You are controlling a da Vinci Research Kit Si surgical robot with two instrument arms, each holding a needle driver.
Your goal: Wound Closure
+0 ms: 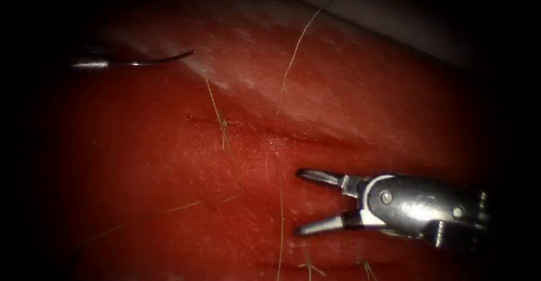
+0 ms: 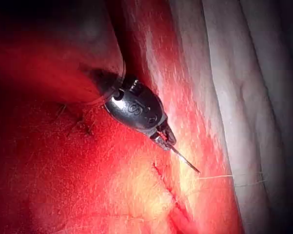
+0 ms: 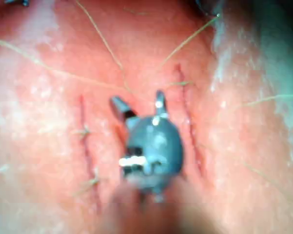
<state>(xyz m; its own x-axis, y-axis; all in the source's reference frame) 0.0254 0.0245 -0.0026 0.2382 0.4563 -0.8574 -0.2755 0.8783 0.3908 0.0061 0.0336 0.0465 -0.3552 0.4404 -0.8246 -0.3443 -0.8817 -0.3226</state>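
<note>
My left tool sits at the far upper left of the tissue, jaws shut on the curved needle near one end. The rest of the needle juts right to a fine point, free above the tissue and up-left of the cut. In the left wrist view the same tool grips the needle, its point just off the surface. Lower right, my right tool hovers below the cut with jaws spread wide, holding nothing; its open jaws also show in the right wrist view. Thread trails across the tissue.
A stitch crosses the cut's left end, and loose thread strands run down the tissue. White cloth borders the tissue at the upper right. The right wrist view shows two parallel cuts with stitches.
</note>
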